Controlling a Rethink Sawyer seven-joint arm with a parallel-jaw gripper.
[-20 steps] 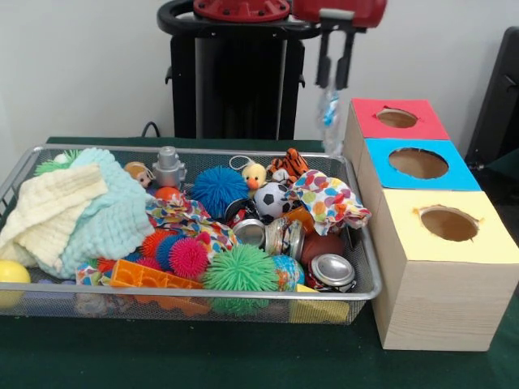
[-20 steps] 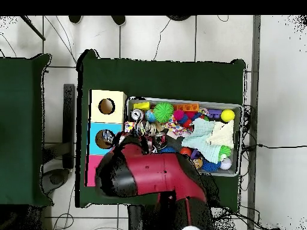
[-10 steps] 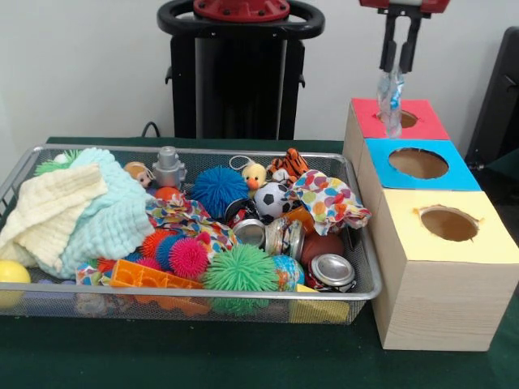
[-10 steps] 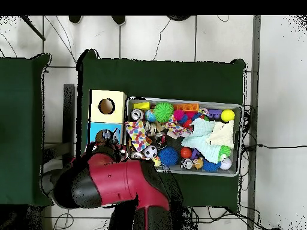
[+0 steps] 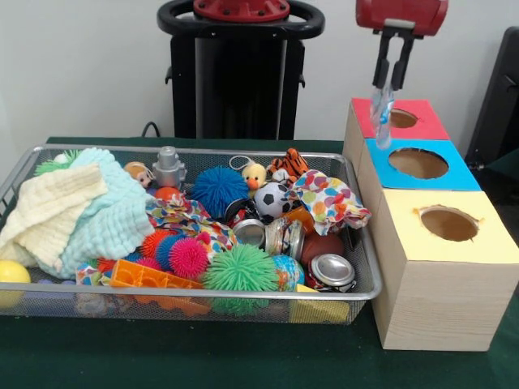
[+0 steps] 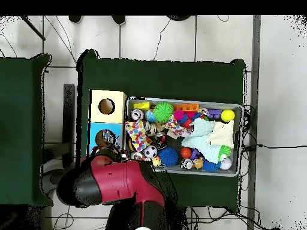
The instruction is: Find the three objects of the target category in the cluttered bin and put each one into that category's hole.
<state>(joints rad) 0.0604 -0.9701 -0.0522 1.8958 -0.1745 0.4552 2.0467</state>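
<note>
Green-clothed counter (image 5: pixel 243 356) carries the bin (image 5: pixel 357 243); the tool (image 5: pixel 388 81), pinching the crushed bottle (image 5: pixel 379 117), has moved across toward the red hole (image 5: pixel 403 118).

From above, the red arm (image 6: pixel 117 185) blankets the red-topped box entirely and covers the near edge of the blue box (image 6: pixel 96 133), so the gripper cannot be made out from there at all. Across the table, the arm's upper part runs off the top edge, leaving only its red wrist block and the gripper (image 5: pixel 388 83). The crushed bottle (image 5: pixel 380 113) pinched there is a pale blur (the label barely reads as blue). In the bin (image 5: pixel 243 298), the cloths (image 5: pixel 73 212) bury whatever lies beneath them, a can (image 5: pixel 332 271) shows only its silver top, and the yellow ball (image 5: pixel 11 274) is cut off by the left edge.
</note>
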